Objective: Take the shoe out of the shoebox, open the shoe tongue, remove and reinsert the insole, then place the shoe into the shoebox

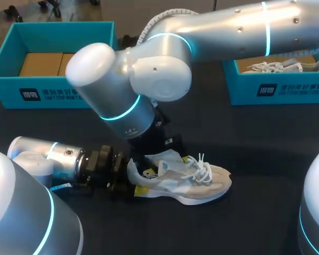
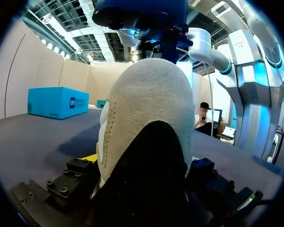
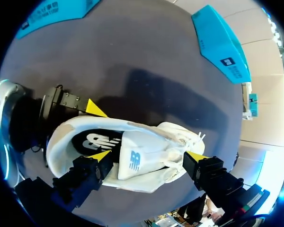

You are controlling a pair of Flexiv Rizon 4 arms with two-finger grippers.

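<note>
Overhead, the right arm (image 1: 149, 74) hides the right gripper (image 3: 147, 155), whose fingers (image 3: 100, 156) stand apart over the pale suede shoe (image 1: 194, 183); the left gripper (image 2: 142, 163) clamps its rounded heel (image 2: 146, 104).

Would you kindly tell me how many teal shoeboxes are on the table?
2: the left shoebox at the back left, the right shoebox at the back right.

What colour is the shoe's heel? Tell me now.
The shoe's heel is pale beige-grey suede; the left wrist view shows it best.

shoe (image 2: 146, 118) heel hides left pincer (image 1: 134, 180) tips in left wrist view
</note>
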